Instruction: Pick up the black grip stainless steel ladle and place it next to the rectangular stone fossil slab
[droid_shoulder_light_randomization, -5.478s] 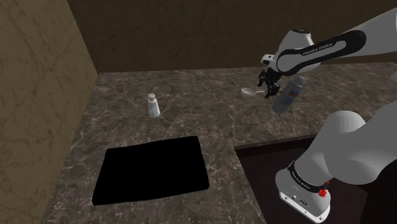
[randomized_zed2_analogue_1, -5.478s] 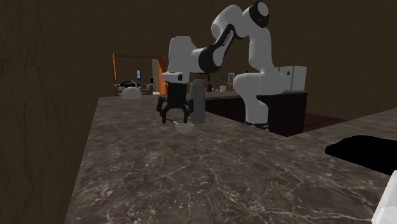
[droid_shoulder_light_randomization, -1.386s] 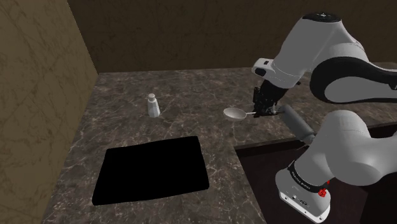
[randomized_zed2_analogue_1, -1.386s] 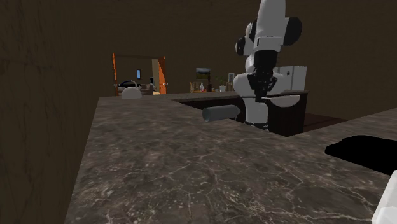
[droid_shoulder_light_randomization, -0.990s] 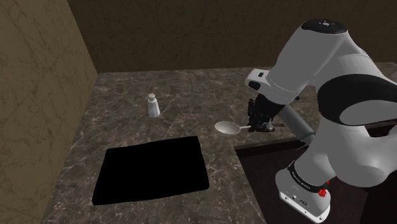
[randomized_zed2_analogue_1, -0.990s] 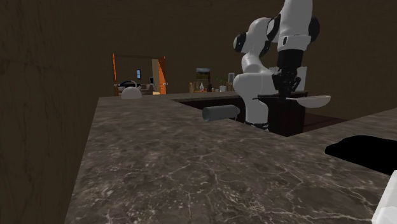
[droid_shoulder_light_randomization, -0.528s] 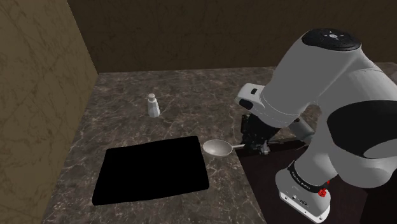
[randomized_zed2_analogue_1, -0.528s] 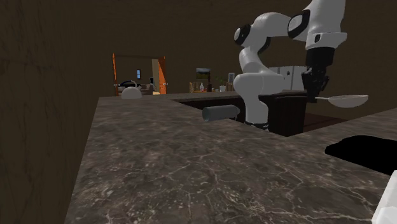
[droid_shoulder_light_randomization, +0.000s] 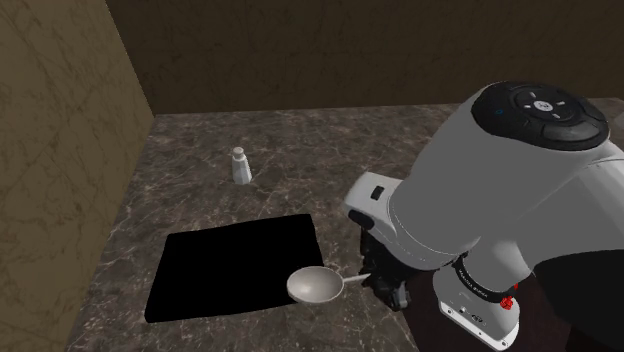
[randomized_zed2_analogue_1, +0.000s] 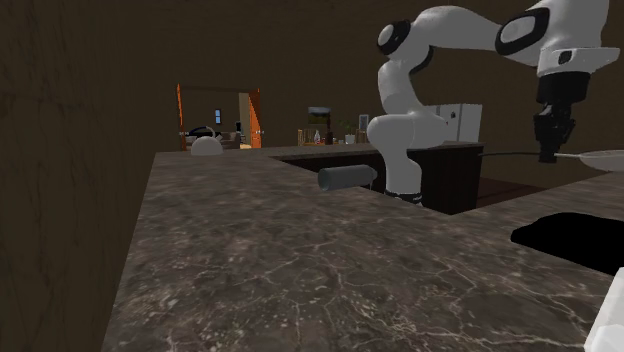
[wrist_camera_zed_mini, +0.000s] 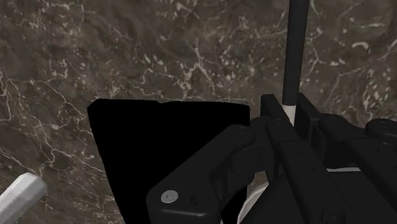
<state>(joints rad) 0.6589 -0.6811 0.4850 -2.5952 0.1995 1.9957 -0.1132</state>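
Clamps the hand (droid_shoulder_light_randomization: 380, 285) on the ladle (droid_shoulder_light_randomization: 318, 286), with a black finger pressed to each side of the thin shaft in the wrist view and the dark grip sticking out past the fingertips. Holds it level and clear of the surface (droid_shoulder_light_randomization: 300, 170), low in the middle of the shoulder view, open side of the bowl up, bowl toward the frame's left. Shows the pale bowl overlapping the lower right corner of the flat black rectangular slab (droid_shoulder_light_randomization: 238, 265) there; cannot tell from that view whether over the slab or just beside it. Places the ladle at the right edge of the second exterior view, under a hand pointing straight down, higher in the frame than the slab's black patch at the lower right. Looks down in the wrist view onto the slab, lying on brown-grey veined stone.

Finds a small white shaker (droid_shoulder_light_randomization: 239, 165) upright on the surface left of centre in the shoulder view, well apart from the slab and above it in the frame. Finds a grey cylinder (randomized_zed2_analogue_1: 347, 177) lying on its side near the middle of the second exterior view, by the surface's far edge, close to the white arm (randomized_zed2_analogue_1: 400, 150). Ends at a tan wall (droid_shoulder_light_randomization: 60, 120) down the shoulder view's left side and a lit doorway (randomized_zed2_analogue_1: 215, 115) at the upper left of the second exterior view.
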